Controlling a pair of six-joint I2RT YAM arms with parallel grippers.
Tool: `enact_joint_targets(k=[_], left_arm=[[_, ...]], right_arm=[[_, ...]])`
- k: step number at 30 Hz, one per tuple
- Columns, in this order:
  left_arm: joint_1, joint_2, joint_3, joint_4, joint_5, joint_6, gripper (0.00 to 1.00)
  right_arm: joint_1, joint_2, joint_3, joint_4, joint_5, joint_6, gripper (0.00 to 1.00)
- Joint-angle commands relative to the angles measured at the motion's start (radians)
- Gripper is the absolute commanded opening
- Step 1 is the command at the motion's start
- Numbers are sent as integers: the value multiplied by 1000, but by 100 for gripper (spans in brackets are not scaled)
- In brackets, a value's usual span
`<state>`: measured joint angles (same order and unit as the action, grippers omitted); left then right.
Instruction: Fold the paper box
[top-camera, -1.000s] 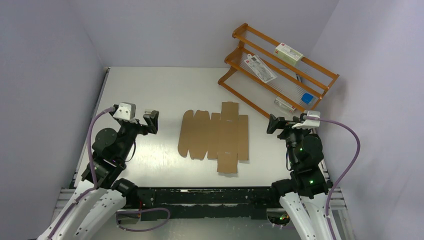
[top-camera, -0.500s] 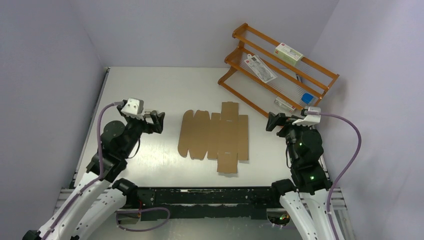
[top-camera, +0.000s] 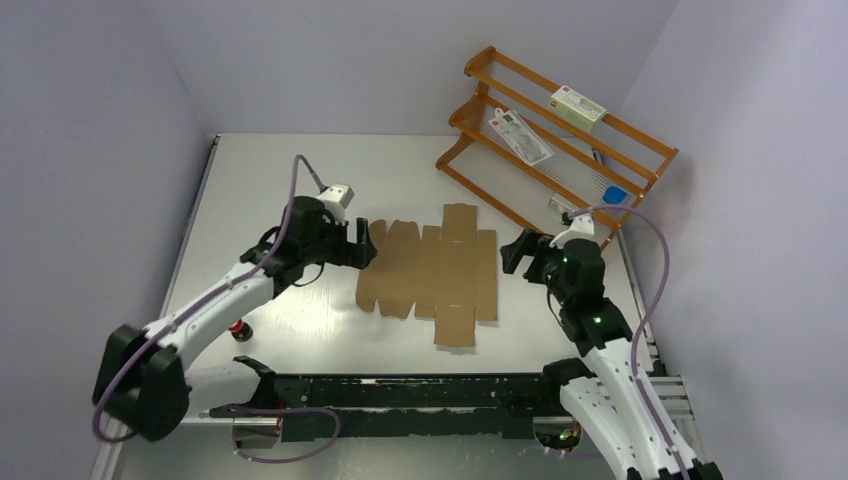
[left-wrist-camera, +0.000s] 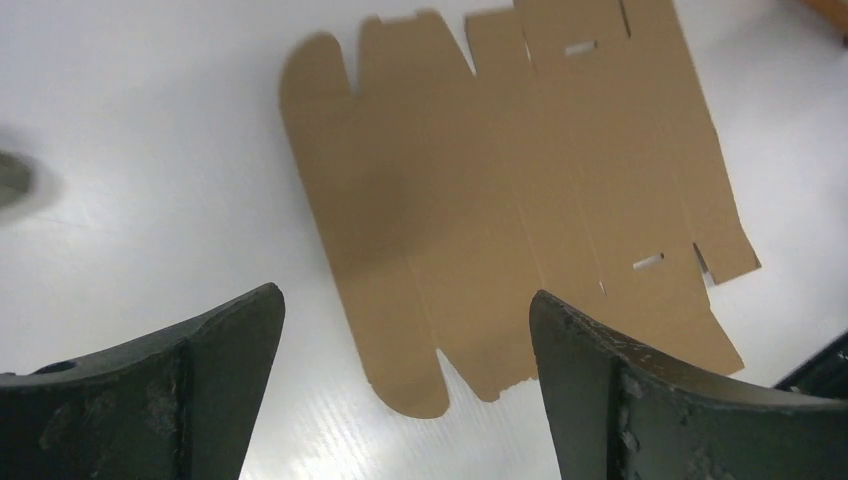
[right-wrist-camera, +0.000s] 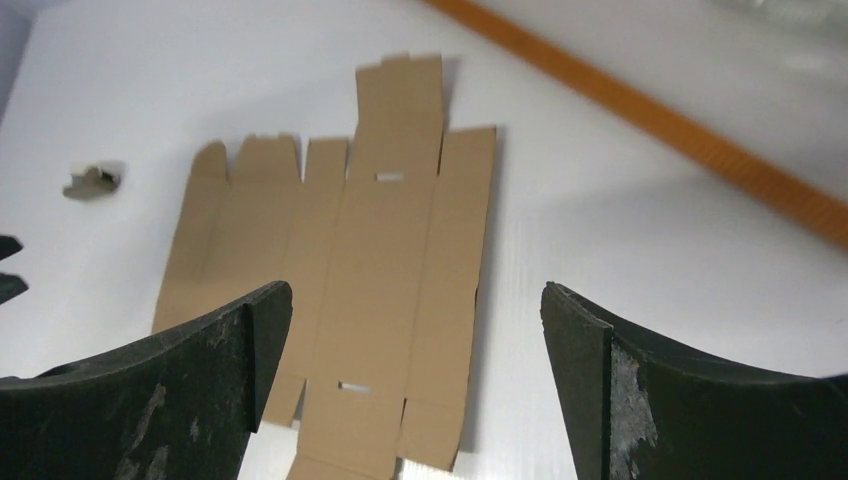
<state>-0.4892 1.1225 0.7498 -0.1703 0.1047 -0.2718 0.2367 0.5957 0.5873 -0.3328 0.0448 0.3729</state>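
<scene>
The paper box (top-camera: 432, 272) is a flat brown die-cut sheet with scalloped flaps, lying unfolded in the middle of the table. My left gripper (top-camera: 362, 245) hangs open just off its left edge, above the rounded flaps (left-wrist-camera: 400, 300). On the other side, the right gripper (top-camera: 513, 252) is open too, a short way off the sheet's right edge. In the right wrist view the sheet (right-wrist-camera: 380, 290) lies flat under the spread fingers (right-wrist-camera: 600, 370). Neither gripper touches the cardboard.
An orange wooden rack (top-camera: 555, 140) stands at the back right with small white printed packages (top-camera: 578, 106) on its shelves. A small red-and-black object (top-camera: 240, 329) lies near the left arm's forearm. The table's front rail (top-camera: 400, 395) runs between the arm bases.
The left arm has swung down and right, bringing its gripper from the table's left side to the sheet's left edge. The right gripper has moved left toward the sheet's right edge. The sheet stays put.
</scene>
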Motion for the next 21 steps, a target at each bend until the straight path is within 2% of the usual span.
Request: enact_joint_targets(k=[1, 5, 12, 17, 21], left_arm=[[-6, 138, 66, 10, 161, -76, 97], [-6, 261, 101, 20, 182, -87, 97], [-6, 446, 218, -81, 78, -44, 97], [-6, 536, 263, -95, 52, -48, 97], [-6, 596, 278, -110, 81, -44, 96]], right_arm=[[-6, 62, -72, 69, -97, 75, 100], [-6, 181, -111, 112, -149, 113, 100], [-6, 300, -206, 242, -191, 148, 97], [-6, 384, -254, 319, -189, 159, 95], [-4, 457, -270, 390, -205, 164, 88]])
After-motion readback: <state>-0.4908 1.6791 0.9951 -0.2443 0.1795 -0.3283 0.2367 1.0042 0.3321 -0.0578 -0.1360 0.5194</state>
